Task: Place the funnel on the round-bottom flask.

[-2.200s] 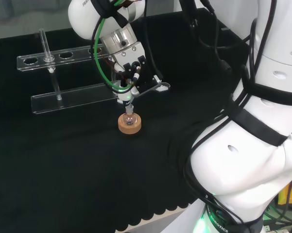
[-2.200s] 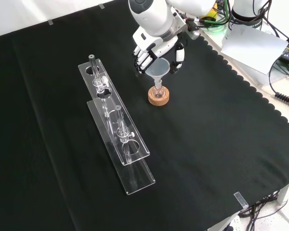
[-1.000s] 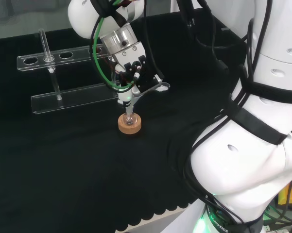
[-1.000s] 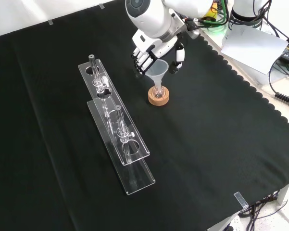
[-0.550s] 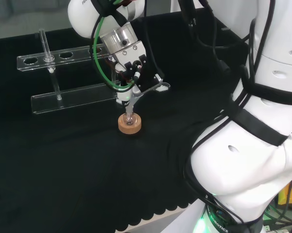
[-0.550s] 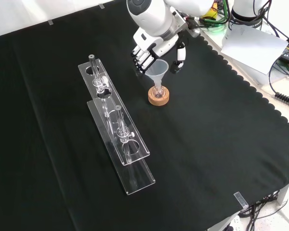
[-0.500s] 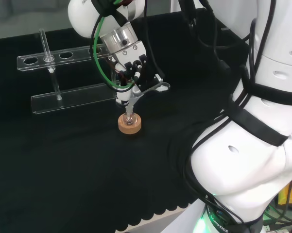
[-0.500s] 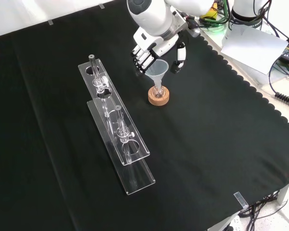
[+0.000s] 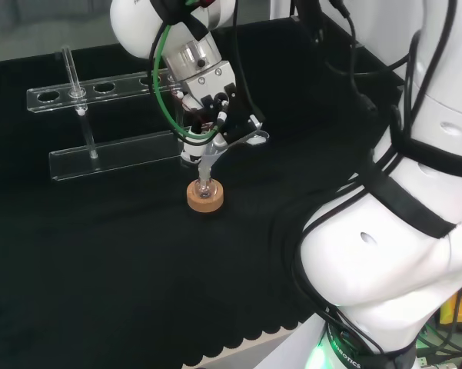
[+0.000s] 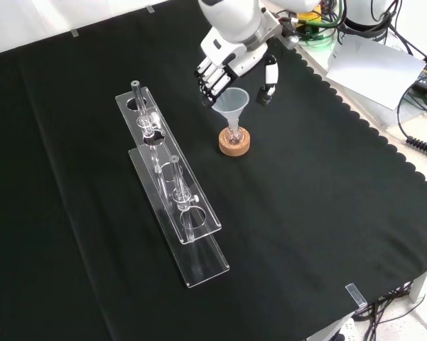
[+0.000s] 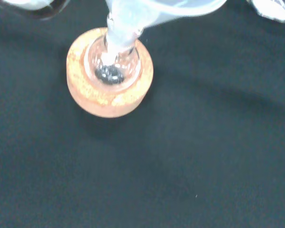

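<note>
A small clear round-bottom flask [image 10: 233, 133] stands upright in a cork ring [image 10: 234, 143] in the front view. A clear funnel [image 10: 231, 101] rests with its stem in the flask's neck. The hand [image 10: 231, 55] hovers just above and behind the funnel, open, with its fingers [image 10: 207, 79] on one side of the cone and the thumb [image 10: 270, 74] on the other, both apart from it. In the head view the hand [image 9: 207, 92] hangs over the cork ring [image 9: 205, 197]. The wrist view looks down on the cork ring [image 11: 109, 78], the flask [image 11: 113, 64] and the funnel [image 11: 133, 14].
A long clear rack [image 10: 172, 186] with test tubes lies left of the flask in the front view and behind it in the head view, as rack [image 9: 100, 115]. The cloth's scalloped edge [image 10: 355, 114] and papers [image 10: 373, 62] lie to the right.
The hand has let go of the funnel and risen a little, its fingers and thumb spreading away from the cone. The funnel stays seated in the flask.
</note>
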`<move>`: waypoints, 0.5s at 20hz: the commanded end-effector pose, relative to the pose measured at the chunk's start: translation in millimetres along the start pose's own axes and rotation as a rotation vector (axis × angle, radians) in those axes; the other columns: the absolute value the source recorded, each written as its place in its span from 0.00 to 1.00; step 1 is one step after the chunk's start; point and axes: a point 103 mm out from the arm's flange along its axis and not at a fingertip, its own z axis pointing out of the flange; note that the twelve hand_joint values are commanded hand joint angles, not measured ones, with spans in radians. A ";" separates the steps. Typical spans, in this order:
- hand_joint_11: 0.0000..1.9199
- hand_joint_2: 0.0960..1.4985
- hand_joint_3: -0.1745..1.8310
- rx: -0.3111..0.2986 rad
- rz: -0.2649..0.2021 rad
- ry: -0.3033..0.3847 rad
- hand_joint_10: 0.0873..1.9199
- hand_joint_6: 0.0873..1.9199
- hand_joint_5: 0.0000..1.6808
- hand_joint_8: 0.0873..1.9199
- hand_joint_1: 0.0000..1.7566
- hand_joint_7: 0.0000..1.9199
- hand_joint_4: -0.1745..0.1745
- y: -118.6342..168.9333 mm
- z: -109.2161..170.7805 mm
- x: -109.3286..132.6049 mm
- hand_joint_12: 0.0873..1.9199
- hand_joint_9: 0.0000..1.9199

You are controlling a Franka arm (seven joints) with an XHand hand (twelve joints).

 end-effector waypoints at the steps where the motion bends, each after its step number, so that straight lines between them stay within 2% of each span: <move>1: 0.09 0.40 0.33 -0.127 0.030 0.076 0.36 0.00 0.19 0.34 0.40 0.05 0.27 -17.3 -10.8 -51.3 0.72 0.17; 10: 0.10 0.40 0.33 -0.133 0.068 0.131 0.36 0.00 0.21 0.34 0.41 0.07 0.27 -17.3 -7.9 -103.1 0.71 0.20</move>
